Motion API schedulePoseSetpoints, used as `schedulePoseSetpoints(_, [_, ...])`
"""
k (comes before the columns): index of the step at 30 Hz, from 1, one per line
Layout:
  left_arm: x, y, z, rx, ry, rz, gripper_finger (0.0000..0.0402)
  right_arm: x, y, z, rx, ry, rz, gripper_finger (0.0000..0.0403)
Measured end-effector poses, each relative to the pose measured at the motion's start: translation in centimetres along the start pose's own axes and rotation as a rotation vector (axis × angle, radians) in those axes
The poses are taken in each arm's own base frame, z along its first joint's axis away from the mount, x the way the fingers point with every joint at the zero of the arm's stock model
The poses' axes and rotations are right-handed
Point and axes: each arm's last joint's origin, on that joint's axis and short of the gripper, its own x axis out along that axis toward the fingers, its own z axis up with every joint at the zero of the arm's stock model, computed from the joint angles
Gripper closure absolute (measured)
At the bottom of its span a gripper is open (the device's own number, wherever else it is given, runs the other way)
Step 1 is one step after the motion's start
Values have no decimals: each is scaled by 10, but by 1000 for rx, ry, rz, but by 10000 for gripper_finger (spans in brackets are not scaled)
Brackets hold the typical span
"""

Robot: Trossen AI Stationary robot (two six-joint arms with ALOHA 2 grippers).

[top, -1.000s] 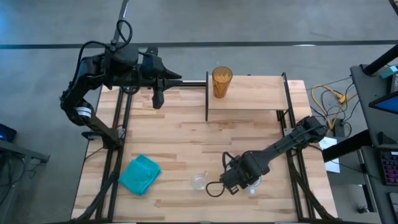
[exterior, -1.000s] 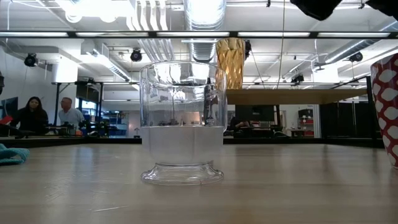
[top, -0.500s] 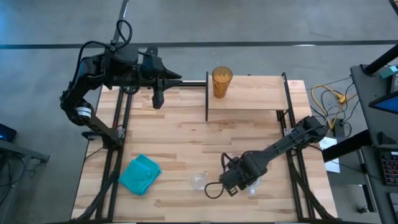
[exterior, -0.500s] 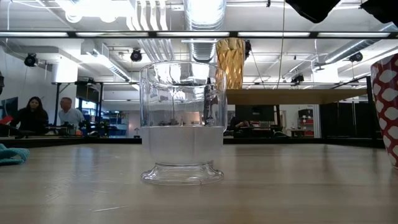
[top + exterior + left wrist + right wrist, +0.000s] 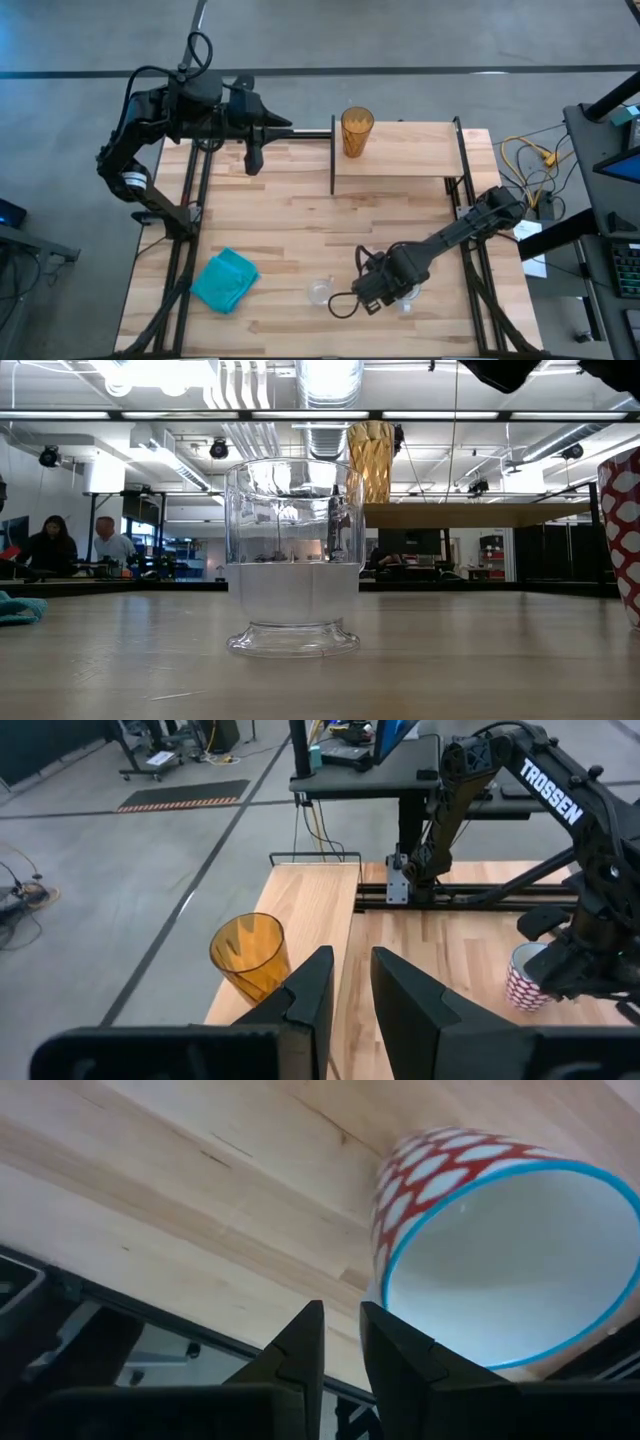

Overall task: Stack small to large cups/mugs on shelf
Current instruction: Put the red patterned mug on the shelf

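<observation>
The amber tumbler (image 5: 357, 131) (image 5: 250, 955) stands upright on the left end of the shelf (image 5: 410, 152). The tiny clear glass cup (image 5: 320, 292) (image 5: 292, 555) stands on its foot on the tabletop near the near edge. The white mug with the red pattern (image 5: 408, 297) (image 5: 480, 1240) (image 5: 622, 535) stands upright just right of it, partly under my right arm. My right gripper (image 5: 370, 293) (image 5: 340, 1315) hovers slightly open above the table beside the mug's rim. My left gripper (image 5: 288, 127) (image 5: 350, 975) waits slightly open at the far left, level with the shelf.
A teal cloth (image 5: 225, 280) lies crumpled at the near left of the table. The shelf's black frame post (image 5: 332, 155) stands at its left end. Bare tabletop (image 5: 300, 215) lies between the shelf and the cups. People sit in the room beyond (image 5: 75, 545).
</observation>
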Motion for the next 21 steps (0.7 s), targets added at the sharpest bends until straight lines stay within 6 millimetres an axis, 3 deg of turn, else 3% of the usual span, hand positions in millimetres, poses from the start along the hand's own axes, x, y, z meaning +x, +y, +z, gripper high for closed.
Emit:
schedulePoseSetpoints(9, [0, 0, 0, 87, 0, 0, 344, -16, 6, 4, 6, -12, 64, 301])
schedulePoseSetpoints(21, [0, 0, 0, 103, 2, 0, 344, -10, -1, 4, 113, -9, -15, 294])
